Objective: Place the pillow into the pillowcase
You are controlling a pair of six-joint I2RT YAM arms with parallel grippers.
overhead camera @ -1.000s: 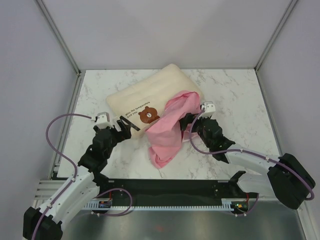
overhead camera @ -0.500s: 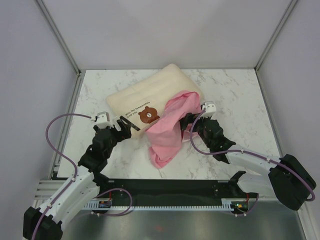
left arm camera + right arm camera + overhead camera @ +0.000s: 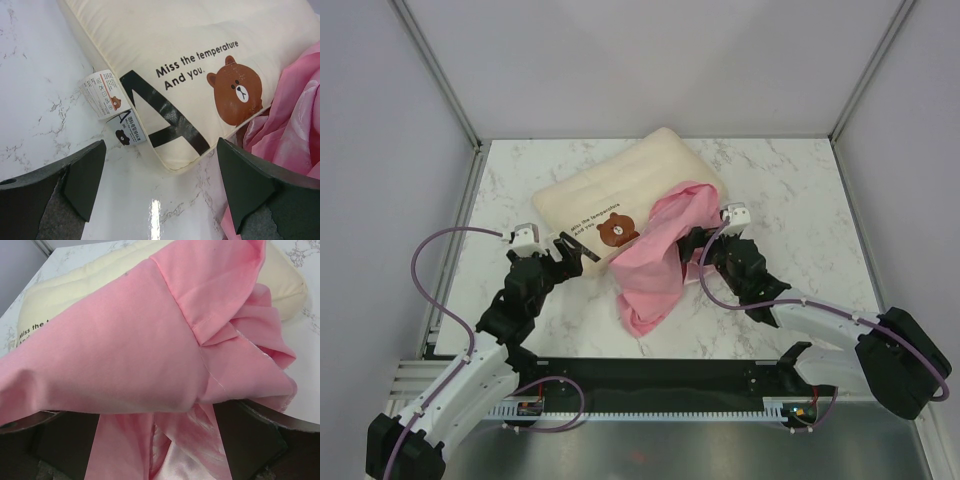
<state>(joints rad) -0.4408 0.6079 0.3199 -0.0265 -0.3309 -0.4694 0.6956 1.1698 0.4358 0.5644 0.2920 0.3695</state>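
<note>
Almost nothing is changing since a second ago: my right gripper [image 3: 692, 245] is only edging a touch toward the pillow [image 3: 620, 185]. That pillow is lying toward the far edge of the table [image 3: 790, 200], its long axis running near-left to far-right. I am seeing the pillowcase [image 3: 655, 265] draped over its near-right end and trailing toward the near edge. My left gripper [image 3: 160, 185] is standing fully spread, holding nothing, with the pillow's near corner just ahead. I am keeping my right jaws wide too; pink cloth is lying across them, unclamped. My right arm is nearer the case.
</note>
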